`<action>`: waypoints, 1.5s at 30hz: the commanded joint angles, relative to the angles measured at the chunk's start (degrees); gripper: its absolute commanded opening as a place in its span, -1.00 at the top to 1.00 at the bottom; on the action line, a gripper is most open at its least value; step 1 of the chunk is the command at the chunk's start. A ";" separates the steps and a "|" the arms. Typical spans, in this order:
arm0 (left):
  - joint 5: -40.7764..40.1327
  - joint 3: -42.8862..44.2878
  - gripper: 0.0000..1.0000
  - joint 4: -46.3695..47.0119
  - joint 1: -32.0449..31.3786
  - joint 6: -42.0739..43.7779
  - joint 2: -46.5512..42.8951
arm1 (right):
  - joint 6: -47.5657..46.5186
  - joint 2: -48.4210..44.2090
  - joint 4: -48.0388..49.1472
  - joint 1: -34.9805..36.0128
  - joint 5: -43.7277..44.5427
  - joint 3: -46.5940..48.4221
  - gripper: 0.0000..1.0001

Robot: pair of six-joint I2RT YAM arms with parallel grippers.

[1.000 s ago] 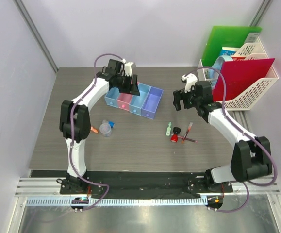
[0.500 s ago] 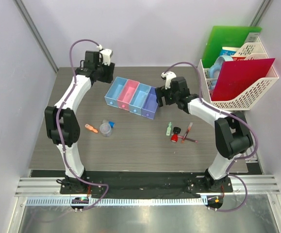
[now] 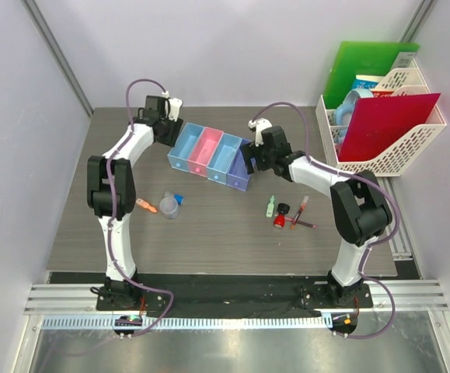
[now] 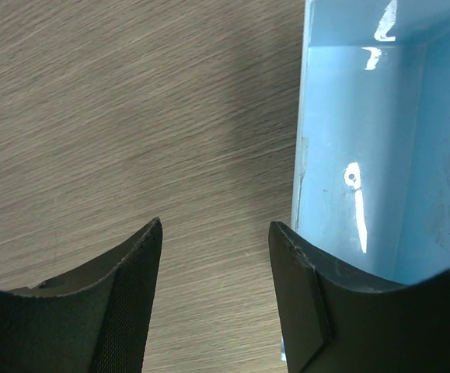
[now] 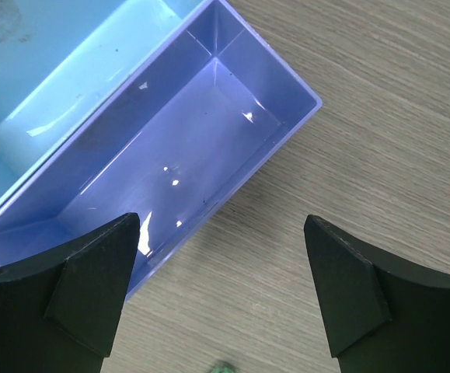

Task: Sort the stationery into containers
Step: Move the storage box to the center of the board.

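Observation:
The four joined bins (image 3: pixel 209 154) lie at the table's middle back: light blue, pink, light blue, purple. My left gripper (image 3: pixel 165 132) is open and empty at the row's left end. Its view shows the light blue bin (image 4: pixel 364 155) beside its right finger (image 4: pixel 302 303). My right gripper (image 3: pixel 249 159) is open and empty at the purple end, over the purple bin's (image 5: pixel 170 155) near wall. On the table lie an orange piece (image 3: pixel 145 206), a clear roll (image 3: pixel 169 207), a tiny blue piece (image 3: pixel 178 198), a green piece (image 3: pixel 270 206), a red-black cap (image 3: pixel 280 217) and dark-red pens (image 3: pixel 301 212).
A white mesh file rack (image 3: pixel 407 151) stands at the back right with a red folder (image 3: pixel 388 124) and a green folder (image 3: pixel 364 70) in it. A tip of the green piece (image 5: pixel 225 367) shows at the bottom of the right wrist view.
My left gripper has left the bins, swung back-left, then come down at the row's left end. My right gripper has moved left to the purple bin. The bin row has not turned.

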 commanded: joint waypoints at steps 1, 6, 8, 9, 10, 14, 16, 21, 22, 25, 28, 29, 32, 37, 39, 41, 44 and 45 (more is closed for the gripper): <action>2.38 -0.24 -0.15 3.21 -0.41 0.25 -0.66 | 0.07 1.68 2.35 0.68 2.29 3.01 -0.84; 5.63 -1.12 -0.15 3.30 -0.93 -0.54 -1.45 | -0.19 3.78 2.17 0.94 2.73 4.07 -0.85; 5.90 -1.38 -0.15 2.95 -1.37 -0.28 -1.19 | -0.37 4.49 2.09 0.94 2.99 4.77 -0.85; 5.81 -1.73 -0.15 2.86 -1.90 -0.02 -1.01 | -0.46 4.93 2.00 0.94 2.99 5.03 -0.84; 5.90 -2.00 -0.15 2.69 -2.17 0.16 -0.66 | -0.54 5.72 1.82 1.03 3.08 5.56 -0.84; 7.39 -4.10 -0.14 2.51 -3.83 0.34 -0.92 | -1.51 7.48 0.77 1.12 3.61 7.58 -0.84; 7.48 -5.25 -0.13 2.16 -5.15 0.34 -1.18 | -2.21 7.92 0.33 1.29 3.78 8.46 -0.84; 10.55 -7.18 -0.12 0.40 -7.17 -0.89 -3.64 | -5.02 8.80 -0.02 1.56 4.75 9.61 -0.84; 10.90 -7.62 -0.12 0.14 -7.44 -1.15 -4.26 | -5.29 8.89 -0.02 1.56 4.75 9.61 -0.84; 12.93 -9.73 -0.11 -0.48 -8.23 -1.77 -6.72 | -5.73 8.80 -0.20 1.82 5.19 9.08 -0.84; 14.33 -12.45 -0.10 -0.83 -9.11 -1.86 -9.09 | -5.82 8.28 -0.03 2.43 5.19 8.03 -0.84; 14.51 -13.68 -0.10 -0.92 -9.72 -1.86 -9.53 | -5.99 8.19 -0.02 2.52 5.19 7.94 -0.84; 15.21 -15.70 -0.08 -1.45 -10.69 -1.77 -11.29 | -6.17 8.10 0.06 2.96 5.45 7.76 -0.84; 14.52 -17.99 -0.08 -1.45 -11.75 -1.86 -13.57 | -6.26 7.57 0.06 3.58 5.98 6.71 -0.83; 12.24 -18.08 -0.08 -0.05 -11.75 -1.60 -13.75 | -6.35 7.05 0.32 3.58 6.51 6.27 -0.83; 7.67 -17.65 -0.09 1.27 -11.66 -1.33 -13.67 | -6.43 6.34 0.50 3.75 6.51 6.09 -0.83; 3.88 -15.20 -0.13 2.24 -11.22 -1.51 -13.05 | -6.87 4.94 0.33 3.75 6.60 6.53 -0.83; 3.18 -14.40 -0.15 2.16 -11.13 -2.03 -12.96 | -6.96 4.33 0.07 3.75 6.77 6.70 -0.83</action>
